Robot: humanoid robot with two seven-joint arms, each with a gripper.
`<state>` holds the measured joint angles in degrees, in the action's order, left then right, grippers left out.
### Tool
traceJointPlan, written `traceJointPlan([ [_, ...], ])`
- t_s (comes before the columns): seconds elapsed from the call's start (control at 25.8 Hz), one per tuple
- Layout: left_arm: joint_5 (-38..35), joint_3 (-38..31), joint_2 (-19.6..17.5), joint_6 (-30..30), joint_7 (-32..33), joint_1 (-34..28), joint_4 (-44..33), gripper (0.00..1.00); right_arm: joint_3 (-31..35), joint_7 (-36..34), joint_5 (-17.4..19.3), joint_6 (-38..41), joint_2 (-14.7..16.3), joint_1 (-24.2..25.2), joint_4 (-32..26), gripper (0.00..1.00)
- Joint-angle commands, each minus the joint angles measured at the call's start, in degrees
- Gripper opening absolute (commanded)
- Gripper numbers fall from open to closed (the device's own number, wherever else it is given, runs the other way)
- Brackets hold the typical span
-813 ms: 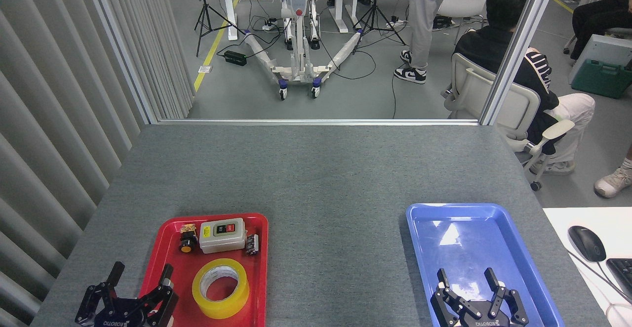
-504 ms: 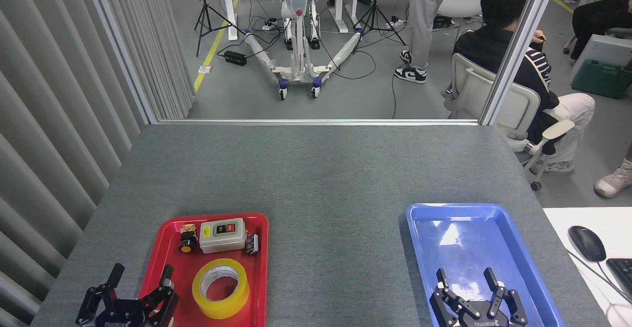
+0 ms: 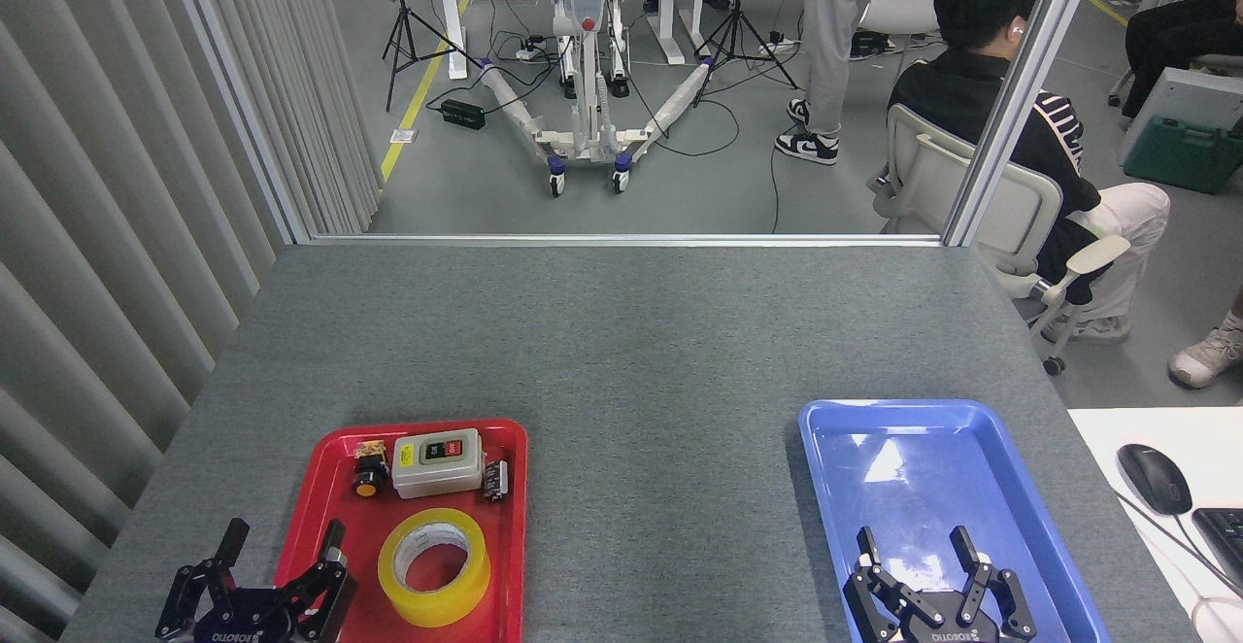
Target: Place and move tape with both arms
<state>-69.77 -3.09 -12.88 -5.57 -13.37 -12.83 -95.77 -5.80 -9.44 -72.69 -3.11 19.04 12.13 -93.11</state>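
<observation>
The tape (image 3: 434, 565), a yellow roll with a white core, lies flat in the near part of the red tray (image 3: 340, 565). My left gripper (image 3: 283, 529) stands open at the tray's left rim, left of the tape and apart from it, with nothing between its fingers. Over the near end of the blue tray (image 3: 1020, 488) my right gripper (image 3: 913, 540) is open and holds nothing. Both arms show only their black grippers at the bottom edge.
A grey switch box (image 3: 438, 462) with red and black buttons, a small black-and-orange button (image 3: 368, 477) and a little black part (image 3: 496, 480) sit at the red tray's far end. A mouse (image 3: 1153, 479) and keyboard lie on a white desk at right. People sit beyond the table.
My left gripper has come down slightly. The right gripper has barely moved. The seated person behind the table turned their head.
</observation>
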Motion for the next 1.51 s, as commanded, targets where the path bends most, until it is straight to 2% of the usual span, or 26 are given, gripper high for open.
traceJointPlan([
  [0.0,0.4,0.1,-0.6,0.0,0.2,0.3,0.5,1.00,0.0,0.0,0.0,-0.1,-0.1,0.0,0.0,1.00],
  [0.39,0.6,0.6,-1.4,-0.8,1.3,2.7,-1.5,1.00,0.1,0.0,-0.5,-0.1,-0.2,0.0,0.0,1.00],
  [0.46,0.8,2.1,-2.9,-1.0,2.6,3.1,-2.1,1.00,0.1,-0.1,-0.6,-0.1,-0.9,0.0,0.0,1.00],
  [0.54,2.1,3.0,-5.2,-3.7,5.2,4.8,-3.5,1.00,0.1,-0.1,-0.7,-0.1,-1.3,-0.1,0.0,1.00],
  [0.62,6.3,3.2,-7.8,-9.8,9.2,8.2,-3.2,1.00,0.1,-0.1,-0.8,-0.1,-1.4,-0.1,0.0,1.00],
  [0.7,11.9,3.3,-10.0,-11.7,14.9,9.8,-3.2,1.00,0.1,-0.1,-1.5,-0.1,-1.4,-0.1,0.0,1.00],
  [0.77,15.0,4.4,-11.2,-10.9,22.4,11.3,-3.2,1.00,0.2,-0.1,-1.6,-0.1,-1.3,-0.2,0.0,1.00],
  [0.93,15.8,8.5,-12.8,-5.3,38.6,15.3,-3.2,1.00,0.6,-0.1,-1.6,-0.2,-1.2,-0.2,0.0,1.00],
  [1.05,16.2,10.9,-13.3,-4.6,49.3,19.0,-3.2,1.00,0.7,-0.1,-1.6,-0.1,-1.2,-0.1,0.0,1.00],
  [1.12,17.1,14.0,-15.3,-4.1,55.1,21.5,-3.2,1.00,0.7,-0.1,-1.7,-0.1,-1.3,-0.1,0.0,1.00],
  [1.32,27.3,29.5,-23.7,2.8,56.4,30.3,-1.6,1.00,0.7,-0.1,-1.7,-0.1,-1.4,-0.1,0.3,1.00],
  [1.39,27.3,34.7,-25.5,4.2,56.7,33.0,0.8,1.00,0.6,-0.1,-1.8,-0.1,-1.3,-0.1,0.6,1.00],
  [1.47,27.4,35.3,-25.8,6.0,56.7,33.4,0.7,1.00,0.4,-0.1,-1.8,-0.1,-1.3,0.0,0.3,1.00],
])
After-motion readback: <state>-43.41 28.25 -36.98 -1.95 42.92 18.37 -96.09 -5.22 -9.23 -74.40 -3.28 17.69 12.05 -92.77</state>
